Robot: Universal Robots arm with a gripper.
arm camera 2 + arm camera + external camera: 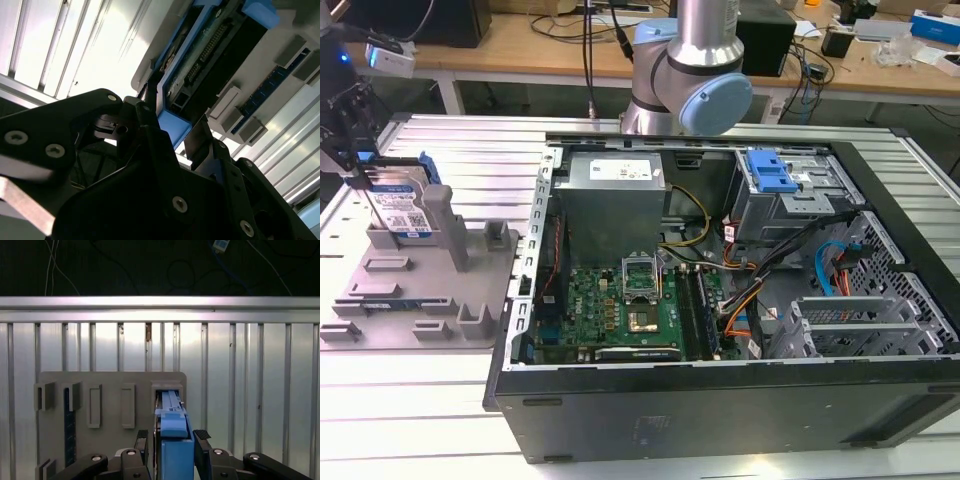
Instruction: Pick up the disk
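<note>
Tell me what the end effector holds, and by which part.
Cannot be told: the end effector sits astride the top edge of the disk, upright in its holder.

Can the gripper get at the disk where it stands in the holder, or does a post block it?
Probably yes. The gripper is right at the top edge of the disk, which stands upright in the grey holder; the tall post stands beside the disk, not over it.

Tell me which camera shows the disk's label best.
The exterior view: the disk stands upright in the grey holder, its label facing the camera. The first wrist view shows its blue edge; the second wrist view shows its connector side.
</note>
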